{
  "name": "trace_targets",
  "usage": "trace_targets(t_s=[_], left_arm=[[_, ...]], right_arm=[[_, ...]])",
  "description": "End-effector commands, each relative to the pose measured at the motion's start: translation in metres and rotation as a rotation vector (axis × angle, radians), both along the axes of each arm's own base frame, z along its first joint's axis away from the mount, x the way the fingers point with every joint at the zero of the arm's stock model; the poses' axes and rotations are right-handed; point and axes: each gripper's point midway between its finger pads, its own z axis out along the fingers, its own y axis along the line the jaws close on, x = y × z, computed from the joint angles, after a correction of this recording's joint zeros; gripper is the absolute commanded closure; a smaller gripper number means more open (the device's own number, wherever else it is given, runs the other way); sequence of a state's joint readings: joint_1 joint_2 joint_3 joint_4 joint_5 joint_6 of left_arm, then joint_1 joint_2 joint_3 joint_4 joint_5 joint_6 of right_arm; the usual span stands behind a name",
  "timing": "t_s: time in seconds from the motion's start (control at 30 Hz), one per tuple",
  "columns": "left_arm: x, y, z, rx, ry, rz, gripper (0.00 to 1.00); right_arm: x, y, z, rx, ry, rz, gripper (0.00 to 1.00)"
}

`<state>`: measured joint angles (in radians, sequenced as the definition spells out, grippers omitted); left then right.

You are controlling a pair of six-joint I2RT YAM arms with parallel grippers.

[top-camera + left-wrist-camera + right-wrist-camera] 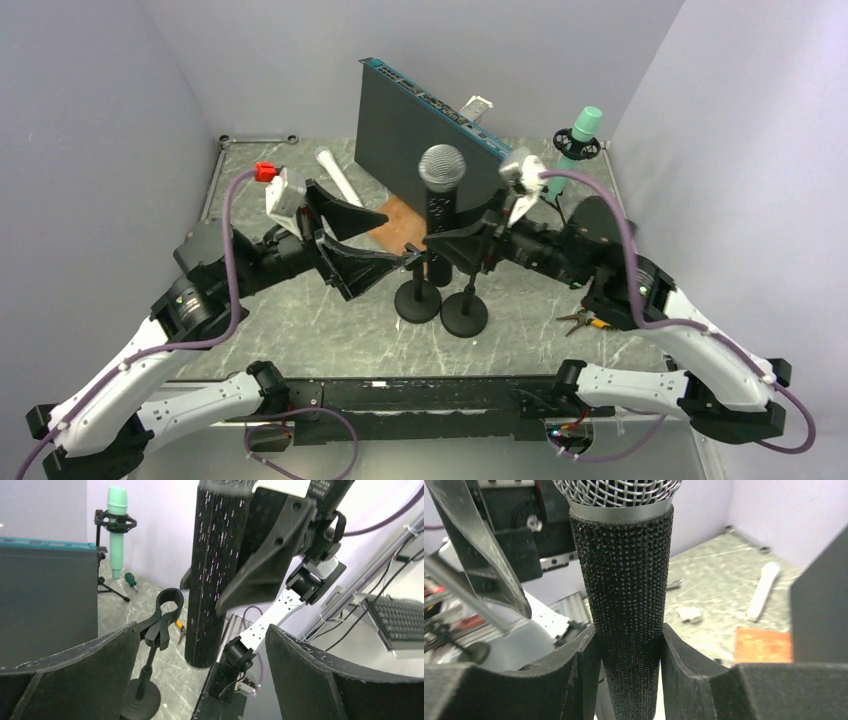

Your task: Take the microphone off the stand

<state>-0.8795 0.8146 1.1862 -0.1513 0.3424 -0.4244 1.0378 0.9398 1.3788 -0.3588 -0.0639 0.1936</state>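
Progress: black sparkly microphone with silver mesh head [624,580] is clamped between your right gripper's [629,652] fingers, tail hanging free. Black clip-top stand [162,617] sits empty, below and beside that grip. Left gripper [392,238] gapes wide, holding nothing. Removal looks done; handover to the left gripper next, then set-down.

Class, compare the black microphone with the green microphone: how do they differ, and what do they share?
The black microphone has a silver mesh head; the green microphone is green all over. The black microphone is clamped in the right gripper; the green microphone sits in a shock mount. Both stand upright.
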Motion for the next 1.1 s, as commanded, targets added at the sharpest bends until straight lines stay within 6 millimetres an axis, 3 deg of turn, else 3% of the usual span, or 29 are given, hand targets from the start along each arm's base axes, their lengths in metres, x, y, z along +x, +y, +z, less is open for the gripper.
trace_targets(t_s=[0.0,0.17,0.3,0.47,0.6,0.83,0.93,1.03,1.07], left_arm=[[0.009,0.018,0.000,-0.010,0.159,0.112,0.02],[0.003,0.025,0.001,-0.028,0.157,0.113,0.01],[0.011,0.028,-0.011,-0.003,0.199,0.159,0.13],[0.024,0.029,-0.036,0.032,0.234,0.229,0.16],[0.035,0.028,-0.049,0.049,0.259,0.271,0.26],[0.033,0.010,-0.042,0.037,0.259,0.192,0.33],[0.029,-0.001,-0.043,0.015,0.266,0.131,0.54],[0.030,-0.003,-0.044,0.017,0.271,0.129,0.80],[0.033,0.000,-0.046,0.027,0.276,0.155,0.90]], right_arm=[[-0.022,0.035,0.007,0.052,0.077,0.196,1.00],[-0.023,0.063,-0.013,0.035,0.141,0.272,1.00],[-0.023,0.077,-0.026,0.033,0.170,0.298,1.00],[-0.019,0.084,-0.035,0.027,0.184,0.296,1.00],[-0.019,0.085,-0.040,0.014,0.175,0.297,1.00],[-0.024,0.082,-0.047,0.003,0.144,0.315,1.00],[-0.024,0.081,-0.048,0.004,0.116,0.317,1.00],[-0.018,0.075,-0.049,0.017,0.103,0.265,0.81],[-0.018,0.072,-0.048,0.023,0.096,0.254,0.71]])
